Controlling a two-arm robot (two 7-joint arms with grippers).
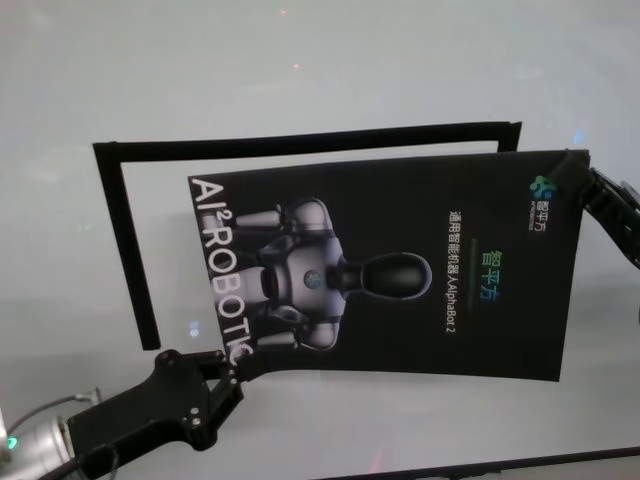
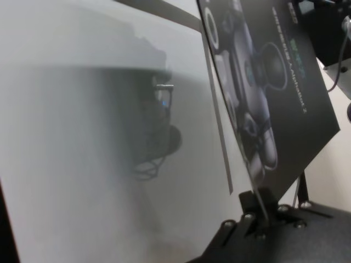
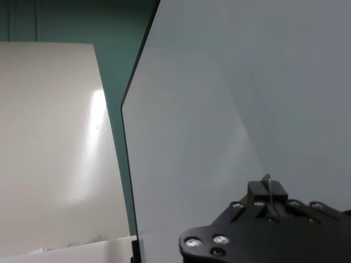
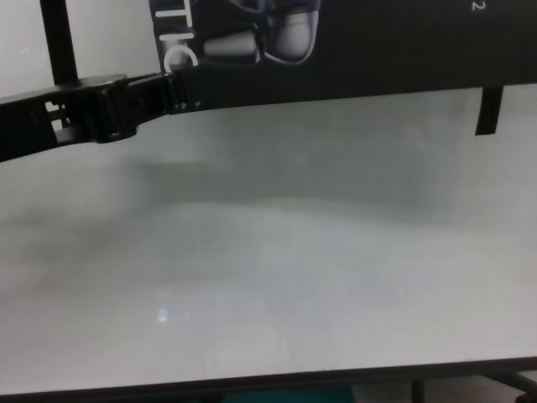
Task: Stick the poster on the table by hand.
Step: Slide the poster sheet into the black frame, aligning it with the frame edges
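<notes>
Both end effectors [image 1: 228,375] [image 1: 578,165] pinch poster [image 1: 420,290] corners above satin white table [image 1: 350,80].

The poster [image 1: 400,270] is a thin, stiff-looking sheet with a glossy black printed face — light glances off it in the left wrist view. The table [image 1: 300,60] is smooth and white, satin rather than dull, faintly mirroring the arm above it. The left gripper [image 1: 228,378] and the right gripper [image 1: 578,172] look like matt black hard plastic or coated metal — small bright metal screws stud them. The black strips [image 1: 125,240] are flat and matt.
</notes>
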